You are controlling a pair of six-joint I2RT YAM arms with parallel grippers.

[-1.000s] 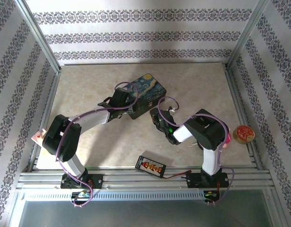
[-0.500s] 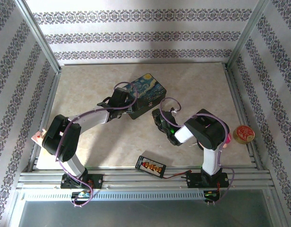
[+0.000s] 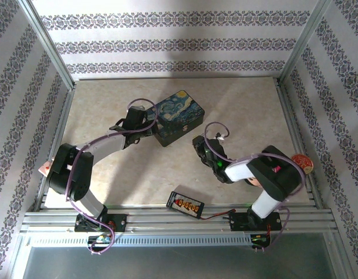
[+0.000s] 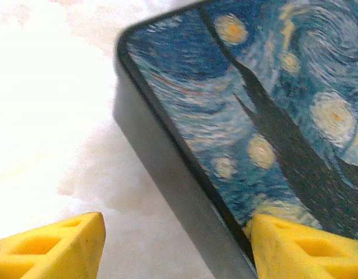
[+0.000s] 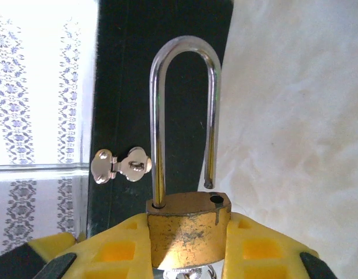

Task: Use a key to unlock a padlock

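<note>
My right hand [image 5: 188, 231] grips padlock [image 5: 188, 226] by brass body, upright between yellow fingers [image 5: 115, 250], near dark side of starry-painted box [image 5: 121, 87]. Shackle [image 5: 157, 116] raised, free end out of its hole. My left hand [image 4: 176, 238] open, straddling box corner: one finger over lid, other over pale surface [image 4: 45, 116].

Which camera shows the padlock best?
Right wrist view: the padlock sits close up in the right gripper, shackle open. The top camera leaves it too small to see; the left wrist camera faces the painted box.
</note>
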